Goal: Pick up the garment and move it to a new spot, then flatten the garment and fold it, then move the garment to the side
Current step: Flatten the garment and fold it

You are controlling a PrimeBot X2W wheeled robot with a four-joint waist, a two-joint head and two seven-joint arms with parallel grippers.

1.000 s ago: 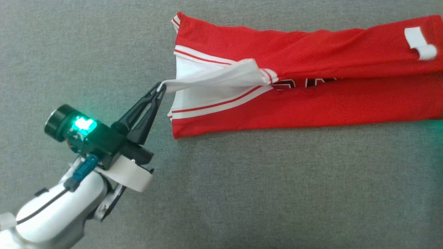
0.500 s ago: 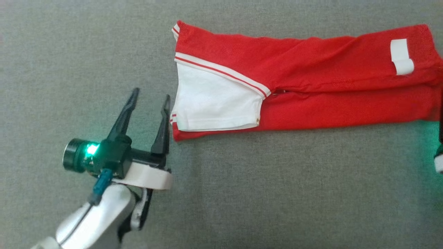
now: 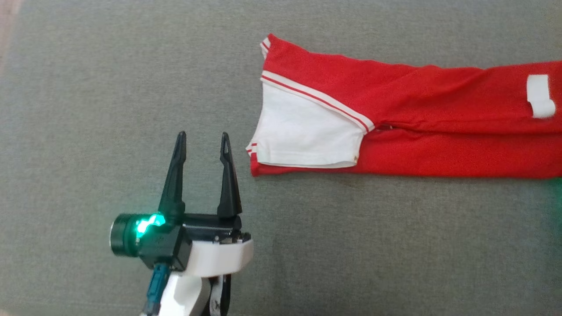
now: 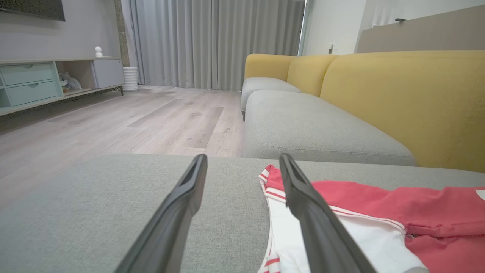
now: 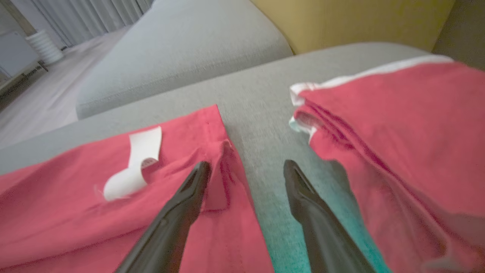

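Judging from how things lie, the fold is partway done. The grey sofa seat (image 3: 131, 87) carries the red garment (image 3: 439, 131), which stretches across it as a long, narrow, fairly flat strip and runs out past the right edge of the head view. Its long sides look turned in towards a seam line down the middle, so the move to a new spot, the flattening and the lengthwise folds seem finished. What looks left is folding the strip across its length and then shifting the bundle to the side.

In the right wrist view a second red mass with white trim (image 5: 398, 125) lies across a gap of grey; whether it belongs to the same garment I cannot tell.

The white sleeve (image 3: 303, 136) lies flat on top at the strip's left end. The left gripper (image 3: 203, 136) stands just beside that end, apart from the cloth, fingers spread and empty. The right gripper (image 5: 245, 163) hovers at the other end near the hem, jaws likewise wide with nothing between them. A small white label (image 3: 539, 94) sits curled near that hem
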